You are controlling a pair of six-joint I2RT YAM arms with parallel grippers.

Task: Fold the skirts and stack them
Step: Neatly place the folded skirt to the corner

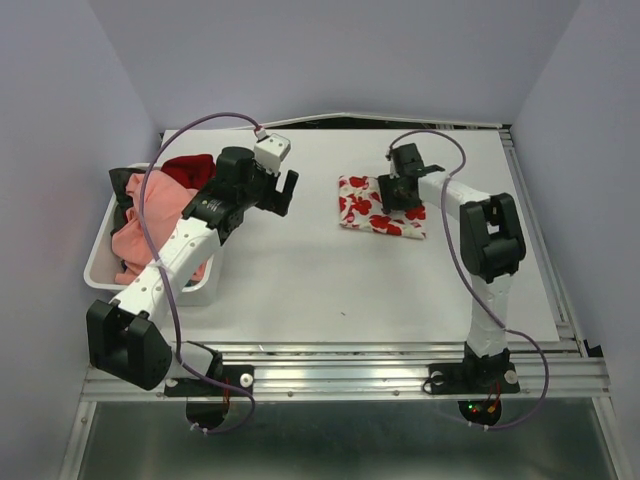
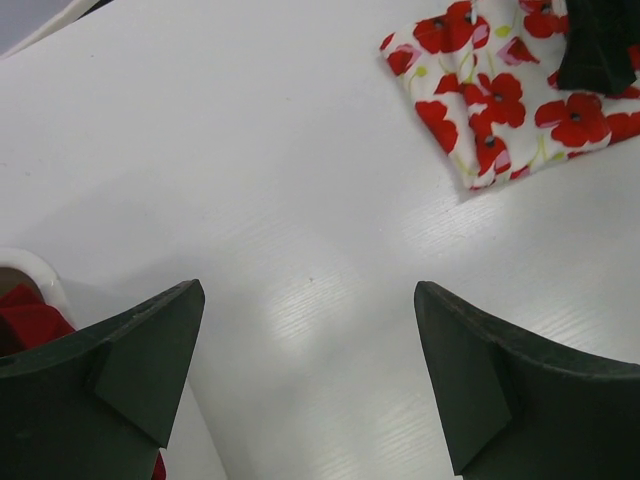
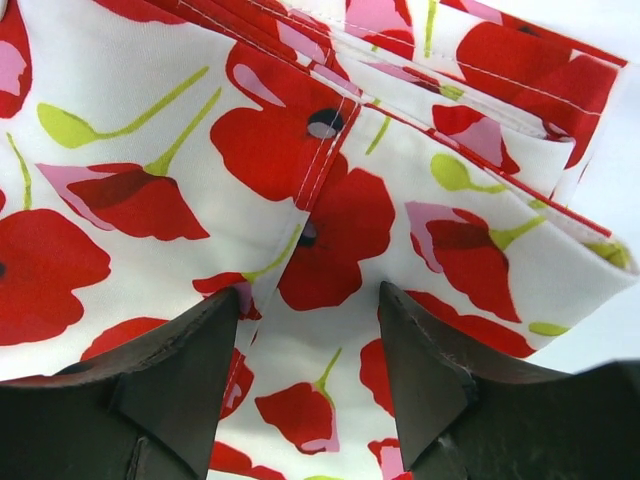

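White cloth with red poppies, that was the floral skirt (image 1: 362, 206) (image 2: 480, 110) (image 3: 150, 120), lying folded up on the table (image 1: 300, 270) toward the far right. Right gripper (image 1: 400, 195) (image 3: 310, 300) was down on top of it, fingers partway apart with the print showing between them. Couldn't tell if they'd caught any cloth. Left gripper (image 1: 283, 190) (image 2: 310, 370) hung over bare table, fingers spread wide and holding nothing, just beside the bin (image 1: 95, 270) at the left edge. Pink skirt (image 1: 150, 220) sat heaped in that bin with some red cloth (image 1: 190, 170) behind it.
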